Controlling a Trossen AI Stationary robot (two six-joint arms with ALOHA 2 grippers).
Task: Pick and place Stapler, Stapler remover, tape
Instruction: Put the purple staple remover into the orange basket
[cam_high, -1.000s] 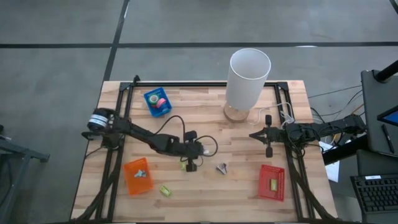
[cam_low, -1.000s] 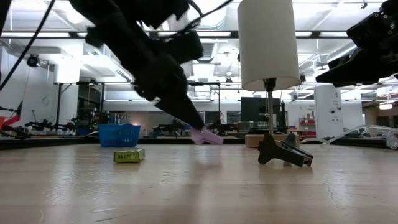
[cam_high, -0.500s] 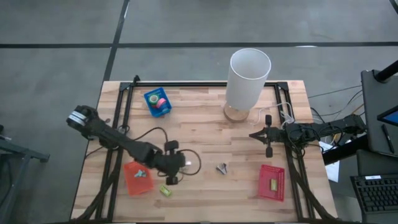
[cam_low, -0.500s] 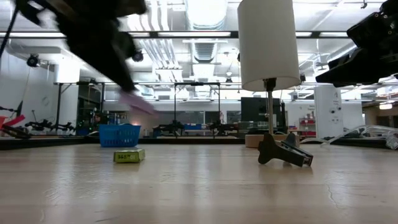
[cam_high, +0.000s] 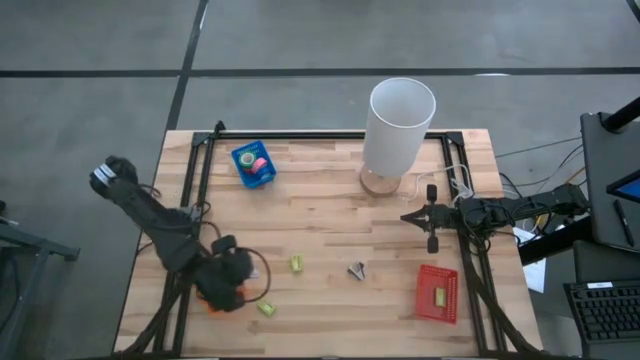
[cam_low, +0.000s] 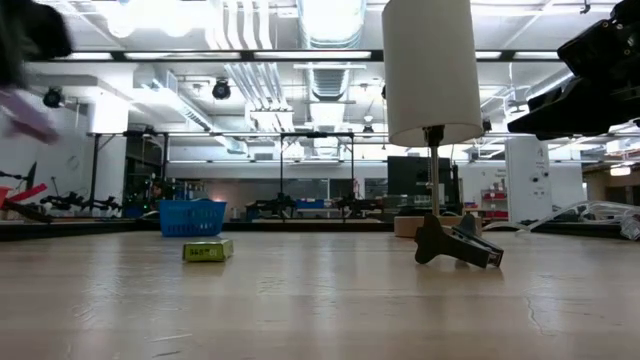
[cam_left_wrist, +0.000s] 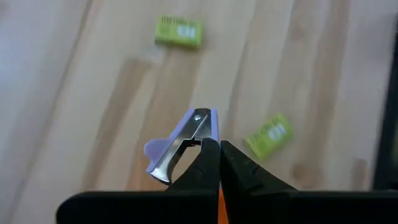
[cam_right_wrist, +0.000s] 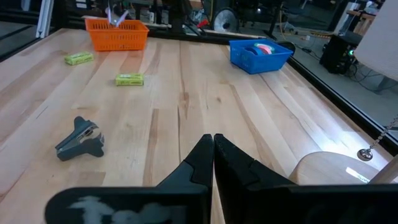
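1. The wooden table (cam_high: 330, 215) bears a white lamp (cam_high: 398, 125) at its far edge.
2. The left gripper (cam_left_wrist: 219, 149) is over the orange basket (cam_right_wrist: 117, 32) at the near left corner, clenched on a lilac staple remover (cam_left_wrist: 180, 140).
3. The right gripper (cam_right_wrist: 213, 144) waits at the right edge, fingers pressed together, empty.
4. A red basket (cam_high: 437, 293) sits near right; a blue basket (cam_high: 254, 163) at far left holds tape rolls (cam_high: 257, 162) (pink and green visible).
5. A grey staple remover (cam_high: 356, 270) lies mid-table, and two yellow-green blocks (cam_high: 296, 264) lie just left of it.
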